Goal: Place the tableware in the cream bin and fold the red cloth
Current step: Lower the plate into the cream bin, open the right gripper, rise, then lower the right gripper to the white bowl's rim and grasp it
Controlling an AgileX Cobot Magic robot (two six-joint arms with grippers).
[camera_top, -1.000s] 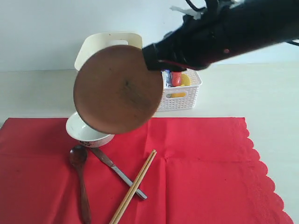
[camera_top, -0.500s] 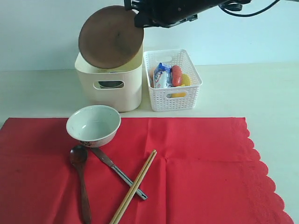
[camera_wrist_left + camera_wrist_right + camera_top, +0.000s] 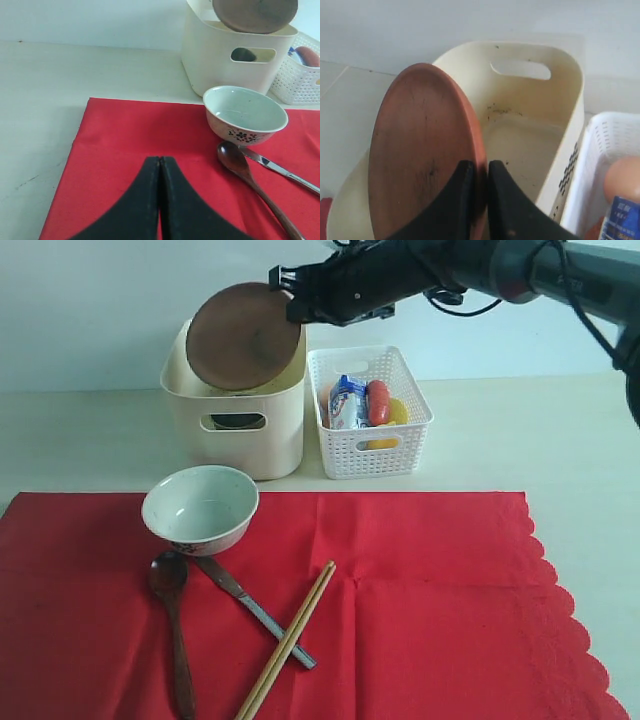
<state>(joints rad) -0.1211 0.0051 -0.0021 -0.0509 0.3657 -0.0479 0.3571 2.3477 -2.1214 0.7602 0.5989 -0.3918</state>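
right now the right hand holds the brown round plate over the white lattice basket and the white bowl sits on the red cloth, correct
No: the right hand holds the brown round plate over the cream plastic bin, not the white lattice basket; see the right wrist view. The white bowl is on the red cloth.

Lab-style robot test bench: bare pale table (image 3: 560, 430), blank white wall (image 3: 90, 300), red cloth (image 3: 420, 580) staged with bowl (image 3: 200, 508), black robot arm (image 3: 520, 265).
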